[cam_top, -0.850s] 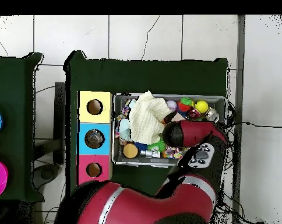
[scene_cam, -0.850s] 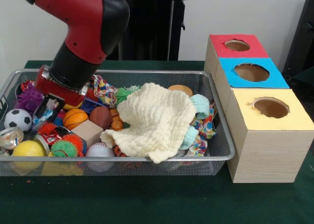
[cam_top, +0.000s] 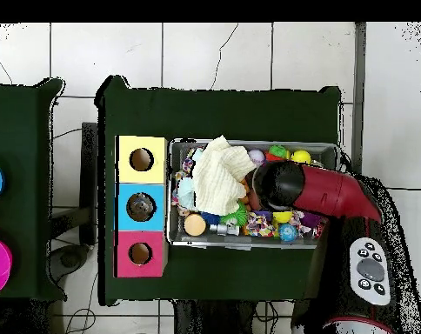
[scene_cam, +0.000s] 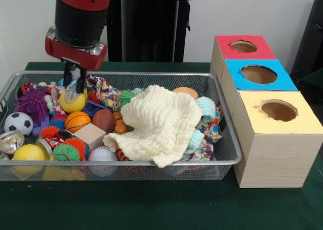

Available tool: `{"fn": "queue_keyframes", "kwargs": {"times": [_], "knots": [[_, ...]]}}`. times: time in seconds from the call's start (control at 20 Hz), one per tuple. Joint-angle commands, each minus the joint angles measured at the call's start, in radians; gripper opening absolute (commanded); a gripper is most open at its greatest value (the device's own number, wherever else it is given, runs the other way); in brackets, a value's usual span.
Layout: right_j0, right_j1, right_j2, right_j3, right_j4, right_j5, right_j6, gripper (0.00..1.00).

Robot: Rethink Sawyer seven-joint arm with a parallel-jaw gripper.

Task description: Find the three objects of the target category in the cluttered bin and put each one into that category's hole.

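Gripper (scene_cam: 74,84) hanging over the bin's (scene_cam: 151,163) far-left corner — fingers clasping a clear-and-blue plastic item above a yellow ball (scene_cam: 72,102), which is sitting among the toys.

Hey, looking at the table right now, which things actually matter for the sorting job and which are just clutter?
Job:
- end effector, closed on the clear-and-blue plastic item
- bin
- red box, blue box, yellow box, each with a hole

Clutter:
- cream cloth
- soccer ball
- baseball
- wooden block
- purple spiky ball
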Motion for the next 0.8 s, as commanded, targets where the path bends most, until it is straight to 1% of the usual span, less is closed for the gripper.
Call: {"fn": "queue_keyframes", "kwargs": {"times": [0.05,0.35,0.55,0.8], "knots": [[-0.052,0.0,0.228,0.092,0.111,0.169,-0.058,0.0],[-0.058,0.002,0.268,0.128,0.201,0.185,0.029,0.0],[-0.043,-0.02,0.273,0.151,0.259,0.245,0.084,0.0],[-0.032,-0.034,0.289,0.164,0.331,0.333,0.116,0.0]]}}
